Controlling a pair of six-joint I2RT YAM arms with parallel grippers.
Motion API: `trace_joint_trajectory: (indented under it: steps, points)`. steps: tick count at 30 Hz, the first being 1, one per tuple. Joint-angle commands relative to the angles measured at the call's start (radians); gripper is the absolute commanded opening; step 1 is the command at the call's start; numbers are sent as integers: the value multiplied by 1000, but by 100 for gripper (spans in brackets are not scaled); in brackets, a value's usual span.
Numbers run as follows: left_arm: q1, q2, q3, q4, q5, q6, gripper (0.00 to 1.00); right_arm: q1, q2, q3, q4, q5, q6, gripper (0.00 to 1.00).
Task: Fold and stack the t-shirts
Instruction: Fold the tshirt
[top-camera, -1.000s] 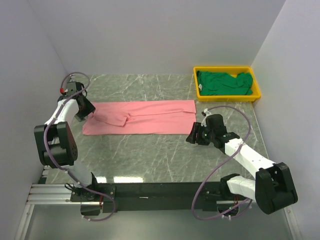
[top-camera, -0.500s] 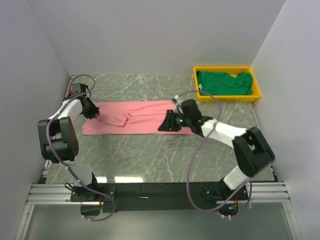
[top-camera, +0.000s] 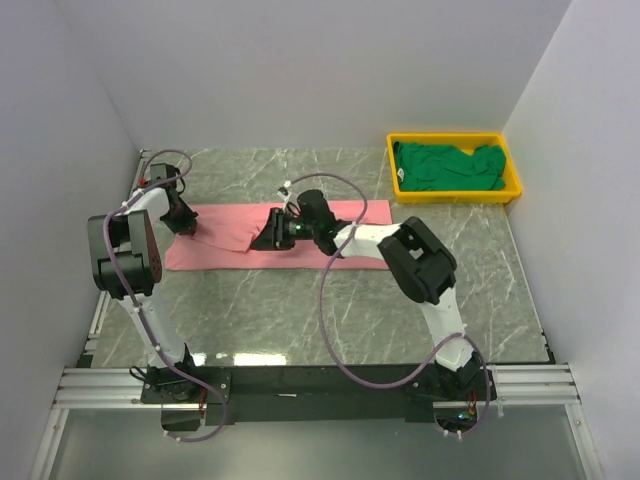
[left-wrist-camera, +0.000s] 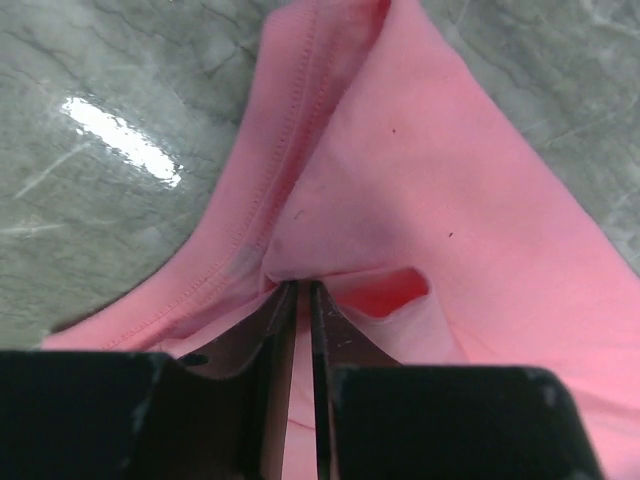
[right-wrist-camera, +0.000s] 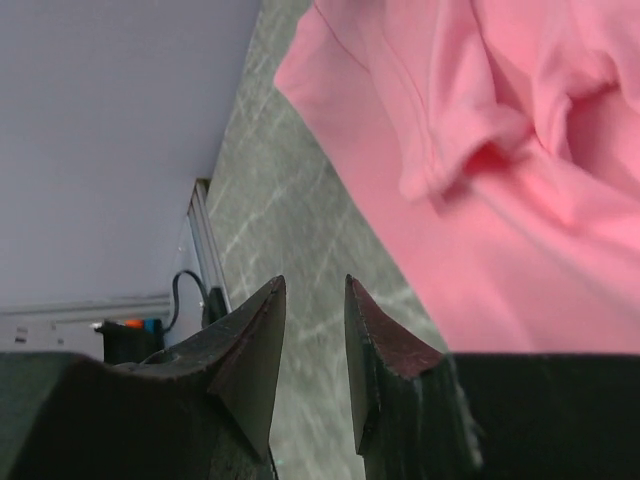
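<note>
The pink t-shirt (top-camera: 228, 216) lies flat as a long strip across the marble table. My left gripper (top-camera: 186, 226) is at its left end. In the left wrist view the gripper (left-wrist-camera: 298, 286) is shut on a raised fold of the pink t-shirt (left-wrist-camera: 470, 200). My right gripper (top-camera: 258, 242) reaches far left over the shirt's middle, and its arm lies across the cloth. In the right wrist view it (right-wrist-camera: 315, 281) is slightly open and empty, with the pink t-shirt (right-wrist-camera: 520, 250) beside it. The dark green t-shirt (top-camera: 447, 166) lies bunched in the yellow tray (top-camera: 455, 195).
The yellow tray stands at the back right corner near the right wall. White walls close the table on the left, back and right. The left arm's base and a cable (right-wrist-camera: 190, 290) show past the table's edge in the right wrist view.
My right arm swept left from the shirt's right end, across the cloth, to its middle left. My left gripper shifted slightly along the shirt's left end.
</note>
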Motion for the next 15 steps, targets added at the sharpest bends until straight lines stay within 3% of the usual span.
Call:
trace_joint_trajectory:
  steps: [1,5,10,15]
  points:
    - [7,-3,-6,17,-44,-8,17,22,67,114,173,-5,82,38]
    - [7,0,-10,13,-56,-7,18,36,195,231,209,18,142,37]
    - [6,7,-3,11,-64,-8,18,39,310,381,133,73,177,37]
    - [6,26,8,2,-78,-14,18,27,354,347,96,161,217,37]
